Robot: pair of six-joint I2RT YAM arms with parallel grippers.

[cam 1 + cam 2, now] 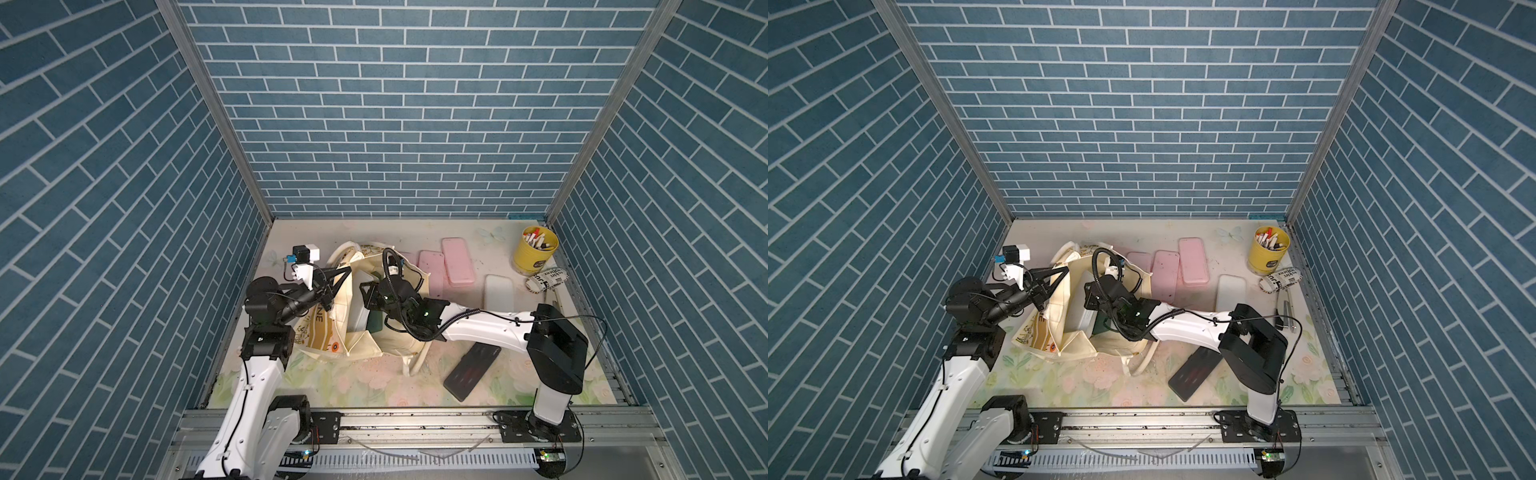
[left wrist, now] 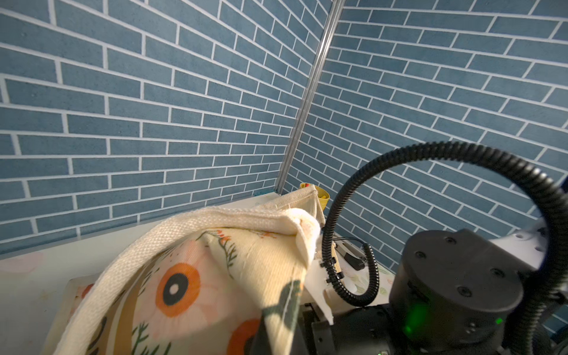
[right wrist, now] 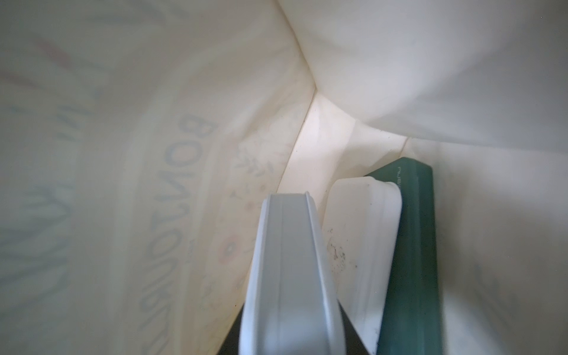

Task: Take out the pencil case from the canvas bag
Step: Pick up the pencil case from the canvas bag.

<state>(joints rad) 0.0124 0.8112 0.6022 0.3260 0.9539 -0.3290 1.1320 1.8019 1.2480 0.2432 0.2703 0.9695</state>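
Observation:
The cream canvas bag lies left of centre with its mouth held open. My left gripper is shut on the bag's rim; in the left wrist view the printed cloth drapes over it. My right gripper reaches into the bag and is shut on a white pencil case, with a dark finger on each side of the case. Beside it inside the bag stand a second white case and a dark green case.
Behind and right of the bag lie pink cases and a white case. A black case lies at the front right. A yellow pen pot and a newsprint pouch sit in the far right corner.

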